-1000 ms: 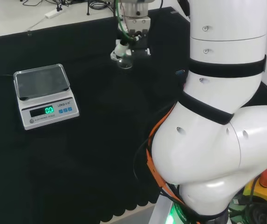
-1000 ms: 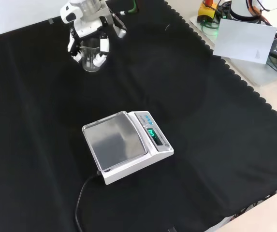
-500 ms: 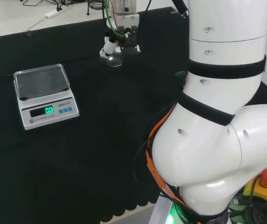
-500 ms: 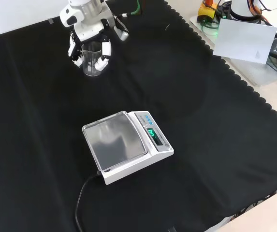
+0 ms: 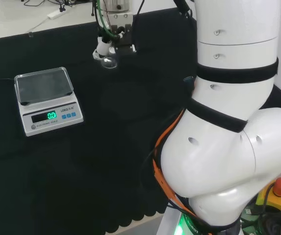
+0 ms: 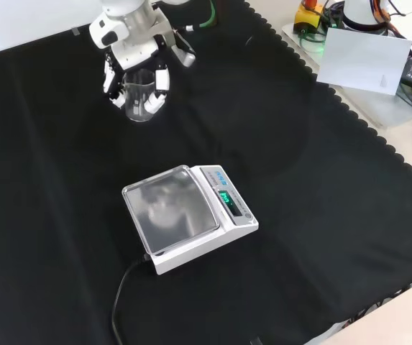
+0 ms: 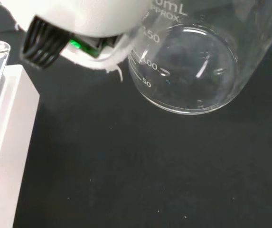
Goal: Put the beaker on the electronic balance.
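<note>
We observed the black cloth point(image 6: 321, 215) covering the bench, with the arm's white links point(image 5: 233, 122) occupying the right of the head view. Next in size, the electronic balance point(image 6: 189, 218) stood on the cloth with its steel pan point(image 6: 170, 208) bare and its green display lit; in the front view it lay below and slightly right of the fingers, well apart from them, and in the head view to their lower left. A black cable point(image 6: 123, 291) ran from the balance toward the lower edge of the front view. The hand point(image 6: 130, 43) entered from the top of the front view, and its fingers point(image 6: 161, 79) were curled down around the clear glass beaker point(image 6: 139, 97), grasping it on both sides near the rim. The beaker stood upright between the fingers and appeared empty; the wrist view showed its round base point(image 7: 188, 71) and printed graduations against the cloth, with the pale edge of the balance at that picture's side. We could not tell whether the base touched the cloth or hung just above it.
</note>
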